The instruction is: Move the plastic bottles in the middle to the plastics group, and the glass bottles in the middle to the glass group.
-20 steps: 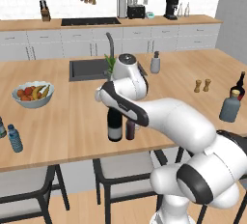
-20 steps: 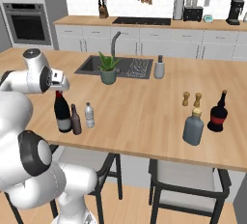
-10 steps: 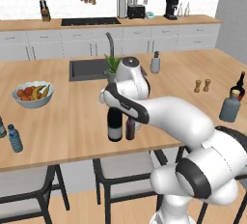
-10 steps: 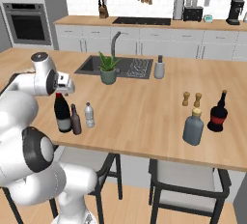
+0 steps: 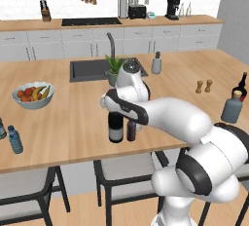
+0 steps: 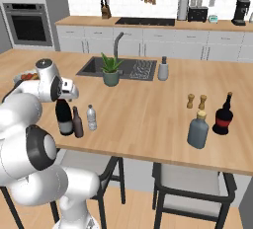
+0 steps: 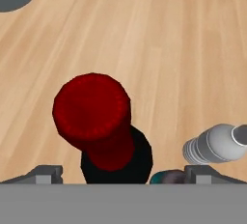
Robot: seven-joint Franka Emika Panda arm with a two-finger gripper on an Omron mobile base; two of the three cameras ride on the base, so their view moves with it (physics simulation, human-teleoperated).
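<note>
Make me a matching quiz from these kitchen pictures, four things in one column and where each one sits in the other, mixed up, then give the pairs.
Things:
1. wine bottle
2. fruit bowl
3. potted plant
4. grey bottle

Places:
A. beside the sink
B. directly under the open claw
C. next to the red-topped dark bottle
D. left part of the counter, seen from the left base view

Pairs: 1-B, 2-D, 3-A, 4-C
</note>
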